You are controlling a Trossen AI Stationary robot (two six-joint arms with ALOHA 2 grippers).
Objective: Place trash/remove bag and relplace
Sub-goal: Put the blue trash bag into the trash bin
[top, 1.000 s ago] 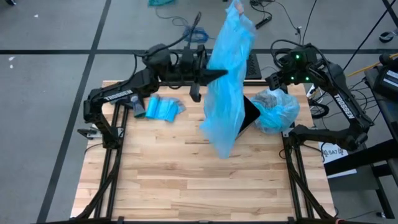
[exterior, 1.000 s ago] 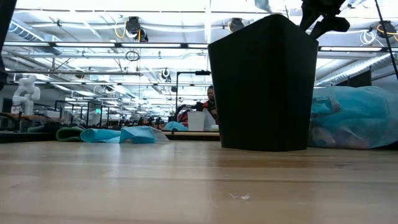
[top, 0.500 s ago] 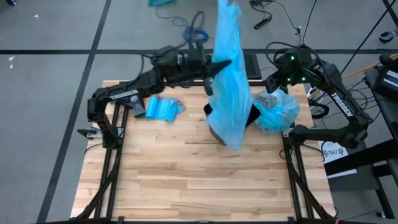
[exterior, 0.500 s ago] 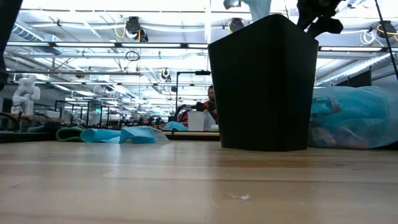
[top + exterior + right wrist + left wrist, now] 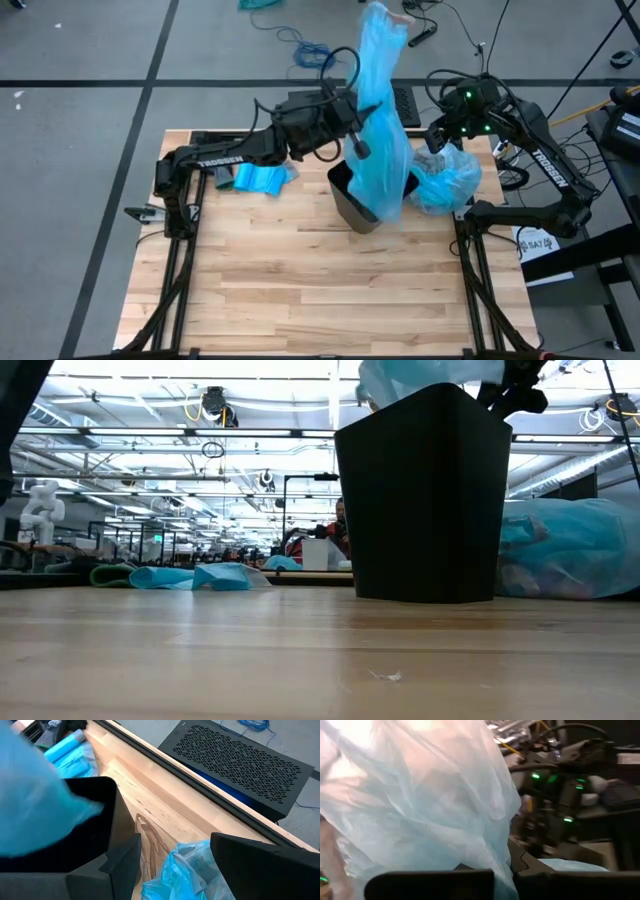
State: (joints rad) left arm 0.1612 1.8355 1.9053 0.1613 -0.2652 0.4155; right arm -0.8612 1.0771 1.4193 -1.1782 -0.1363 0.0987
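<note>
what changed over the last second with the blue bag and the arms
The left gripper, shut on the empty blue bag, carried it toward the right, over the black bin, where it now drapes. The right gripper, full tied bag and bag roll stayed put.

Bright overhead light, blurred wrist views (glare)

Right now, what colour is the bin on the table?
Black bin; the low view shows it best.

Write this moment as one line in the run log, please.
left gripper: shut on fresh blue bag over black bin | right gripper: open, above full tied bag | spare bags: on table
</note>
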